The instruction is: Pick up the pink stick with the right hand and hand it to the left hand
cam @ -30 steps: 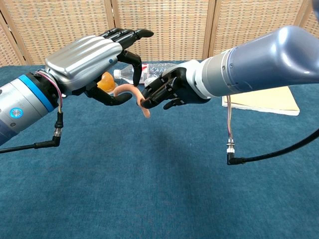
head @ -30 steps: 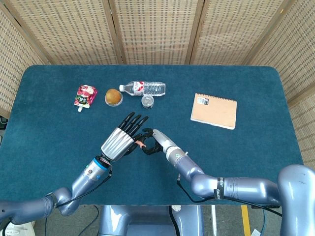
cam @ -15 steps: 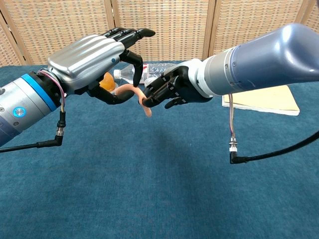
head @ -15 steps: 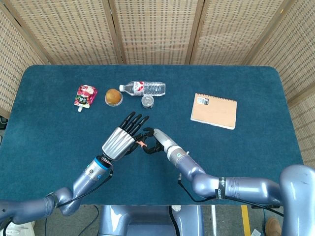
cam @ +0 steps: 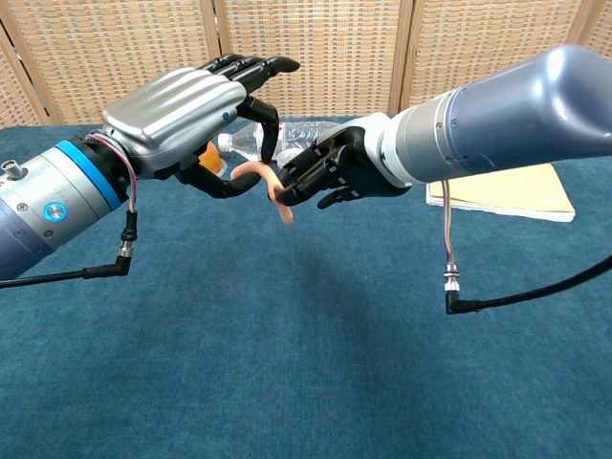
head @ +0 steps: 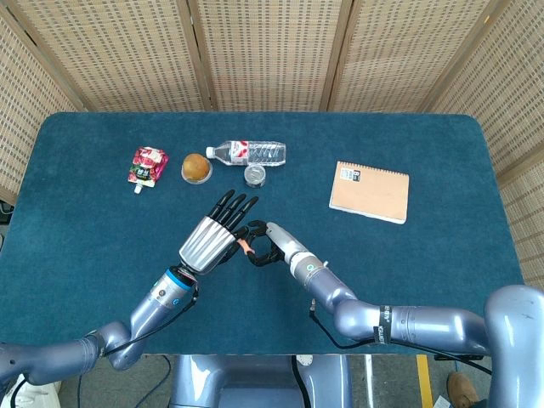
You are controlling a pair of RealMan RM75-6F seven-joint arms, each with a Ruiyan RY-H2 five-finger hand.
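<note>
Above the table's middle, my right hand (cam: 330,172) (head: 270,247) pinches the pink stick (cam: 271,189) (head: 244,248) in its fingertips. The stick is bent. Its lower end hangs down and its upper end curves left under my left hand (cam: 186,105) (head: 211,239). That hand hovers palm down with its fingers stretched out over the stick and its thumb curled below, right by the stick's upper end. Whether the thumb touches the stick I cannot tell. The two hands almost meet.
On the blue table (head: 85,255), far side: a red pouch (head: 146,165), a brown round fruit cup (head: 195,167), a lying water bottle (head: 252,153), a small round tin (head: 255,175). A tan notebook (head: 370,191) lies to the right.
My left hand has edged a little to the right, closer over the stick's upper end. The right hand still holds the stick in the same place.
</note>
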